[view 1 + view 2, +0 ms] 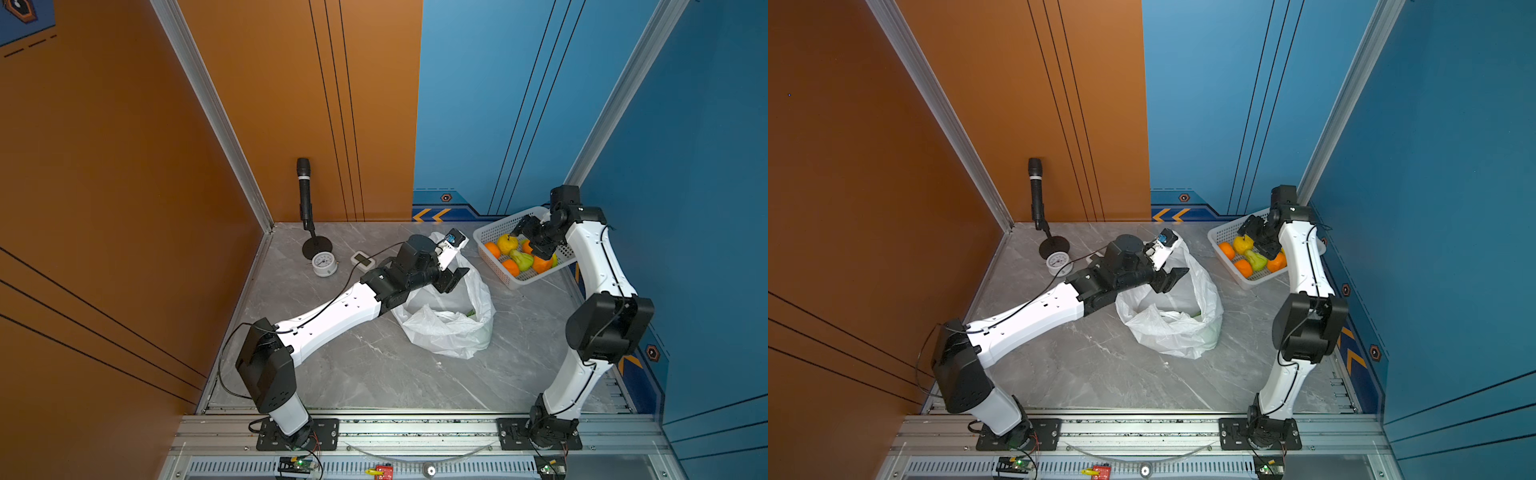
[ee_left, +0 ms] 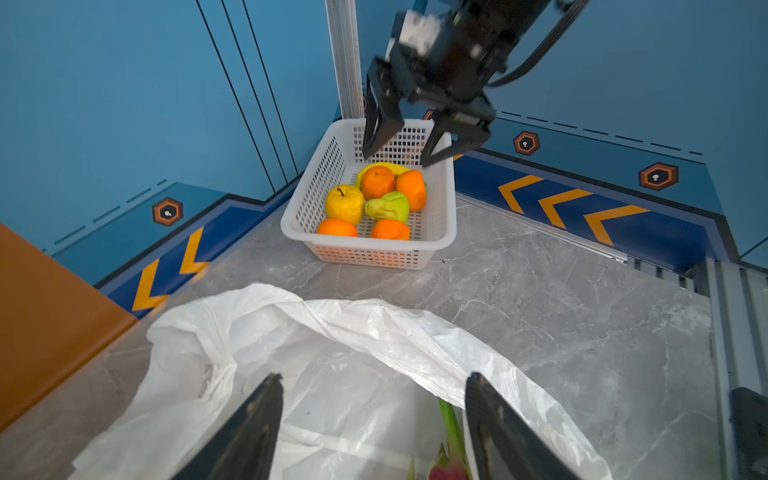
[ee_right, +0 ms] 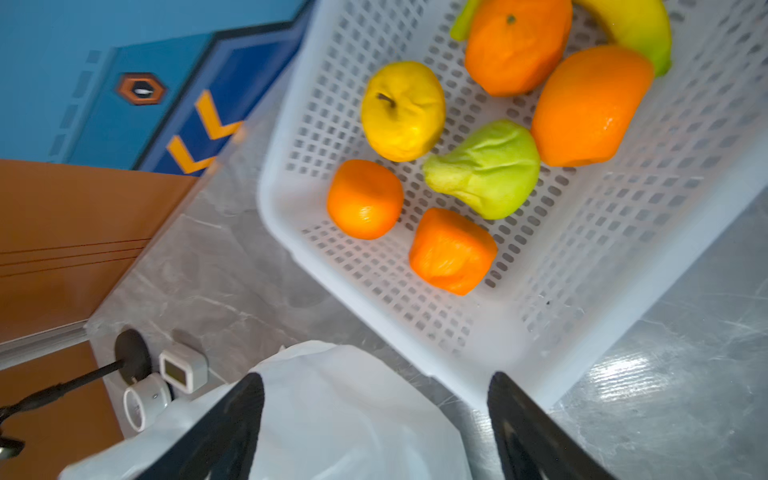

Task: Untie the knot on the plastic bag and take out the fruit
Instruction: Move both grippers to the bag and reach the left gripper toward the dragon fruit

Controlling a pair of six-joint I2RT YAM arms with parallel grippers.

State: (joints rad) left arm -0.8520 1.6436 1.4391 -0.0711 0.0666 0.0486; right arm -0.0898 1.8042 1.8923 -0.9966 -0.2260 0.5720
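Where the grey marble table (image 1: 353,365) is widest, near its middle, the white plastic bag (image 1: 444,328) sits slumped with its mouth gaping open and its thin sides crumpled outward. Deep inside it the left wrist view catches a pink dragon fruit (image 2: 449,471) with a green leaf tip poking up; in a top view only a sliver of that green shows at the bag's inner edge.

The left gripper (image 2: 374,376) hangs just over the far rim of the bag's mouth, its two dark fingers (image 2: 266,415) spread well apart with only the bag's interior showing between them. It grips nothing.

Just beyond the bag, toward the blue back corner, stands a white perforated basket (image 2: 374,253). In it lie four oranges (image 3: 365,199), a yellow apple-shaped fruit (image 3: 401,110), a green pear (image 3: 486,170) in among them, and a banana (image 3: 636,25) against the far wall. The right gripper (image 2: 397,158) is poised above the basket, pointing down, its jaws wide apart and empty, clear of the fruit below.

Off to the other side, by the orange wall, a black microphone (image 1: 304,195) stands on a round base, with a small white alarm clock (image 1: 324,264) just in front of it and a small white display unit (image 1: 363,259) beside that, the display unit close to the bag.
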